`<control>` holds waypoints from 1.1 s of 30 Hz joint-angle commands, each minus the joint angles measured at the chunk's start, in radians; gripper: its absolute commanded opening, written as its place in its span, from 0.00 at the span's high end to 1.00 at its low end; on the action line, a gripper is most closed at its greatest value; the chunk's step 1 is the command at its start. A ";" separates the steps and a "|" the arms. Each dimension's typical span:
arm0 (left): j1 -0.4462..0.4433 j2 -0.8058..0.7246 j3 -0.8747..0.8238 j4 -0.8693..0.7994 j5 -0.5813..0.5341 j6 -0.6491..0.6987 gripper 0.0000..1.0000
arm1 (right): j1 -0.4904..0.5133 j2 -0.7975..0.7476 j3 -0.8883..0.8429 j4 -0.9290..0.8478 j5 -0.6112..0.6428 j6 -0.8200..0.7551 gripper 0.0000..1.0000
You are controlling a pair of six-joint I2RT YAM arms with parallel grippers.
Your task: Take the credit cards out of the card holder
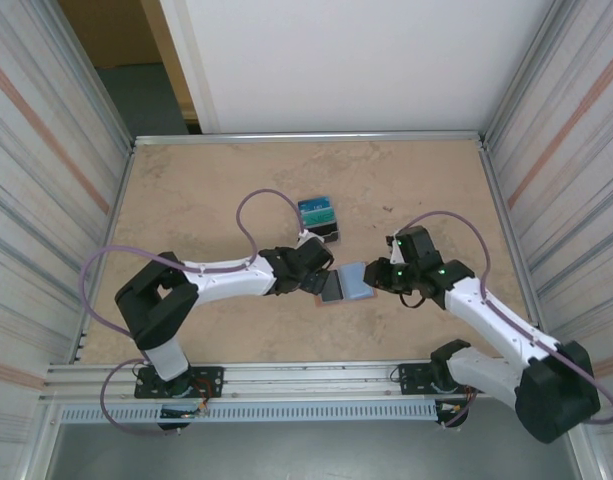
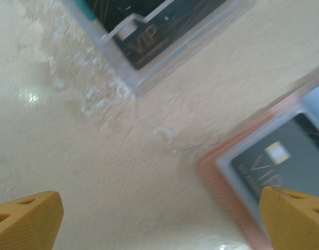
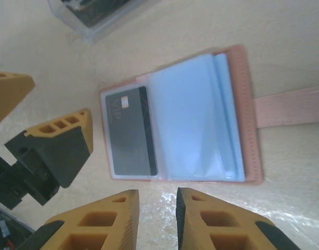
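Lying open and flat on the tan table (image 1: 206, 190), the card holder (image 1: 344, 285) sits between the two grippers, salmon-pink cover down and light blue-grey sleeves facing up. From the right wrist, the card holder (image 3: 201, 114) shows one dark credit card (image 3: 130, 130) tucked in its left sleeve, while the stacked sleeves on the right look pale and their contents cannot be made out. Its pink tab (image 3: 289, 107) stretches flat onto the table away from the card side. The left gripper (image 1: 321, 272) hangs low at the card end of the holder with its jaws spread wide and nothing between them; in its own view, the left gripper (image 2: 159, 198) frames bare table, with the holder's corner and the card just beside one orange finger (image 2: 294, 213), contact unclear. The right gripper (image 1: 374, 275) hovers at the opposite side, and from its wrist, the right gripper (image 3: 156, 200) has its jaws only narrowly apart, with a slit of table showing between them and nothing held. A clear tiered stand (image 1: 318, 215) holding teal and dark cards stands near the holder, on its far side.
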 commanded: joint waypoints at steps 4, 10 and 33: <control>0.015 0.030 0.008 0.000 -0.005 -0.011 0.03 | 0.058 0.150 0.084 0.055 -0.048 -0.044 0.76; 0.021 0.054 0.004 0.013 0.011 -0.004 0.02 | 0.077 0.277 0.139 0.087 -0.087 -0.056 0.79; 0.020 0.087 -0.006 -0.029 0.007 0.000 0.01 | 0.086 0.574 0.225 0.079 -0.150 -0.065 0.82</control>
